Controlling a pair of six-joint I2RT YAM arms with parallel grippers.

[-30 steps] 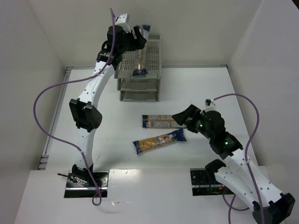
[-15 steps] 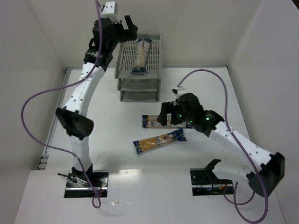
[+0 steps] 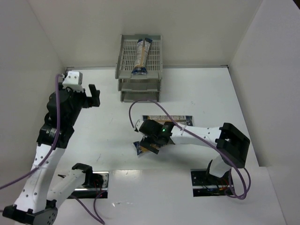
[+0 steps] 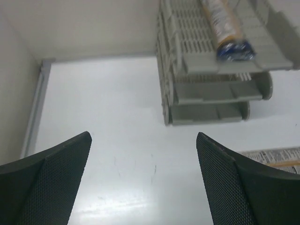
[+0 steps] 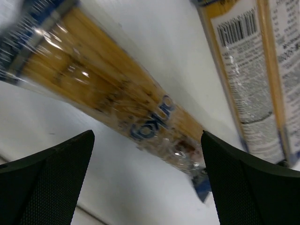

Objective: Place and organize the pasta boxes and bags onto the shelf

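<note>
The grey three-tier shelf (image 3: 123,71) stands at the back centre. One pasta pack (image 3: 142,55) lies lengthwise in its top tray; the left wrist view shows the shelf (image 4: 220,96) and that pack (image 4: 226,29) too. My left gripper (image 3: 93,96) is open and empty, above the table to the left of the shelf. My right gripper (image 3: 151,143) is open, low over a clear pasta bag (image 3: 138,148), its fingers either side of the bag's end (image 5: 108,101). A third pack (image 3: 180,118) lies flat just beyond, partly under my right arm, and shows in the right wrist view (image 5: 255,79).
White walls close the back and both sides. A metal rail (image 3: 55,117) runs along the table's left edge. My right arm's elbow (image 3: 233,143) sits over the right middle of the table. Bare white table (image 4: 117,117) lies left of the shelf.
My left gripper has let go of the pack in the top tray and drawn back to the near left. My right arm has swung left and lowered over the loose bag.
</note>
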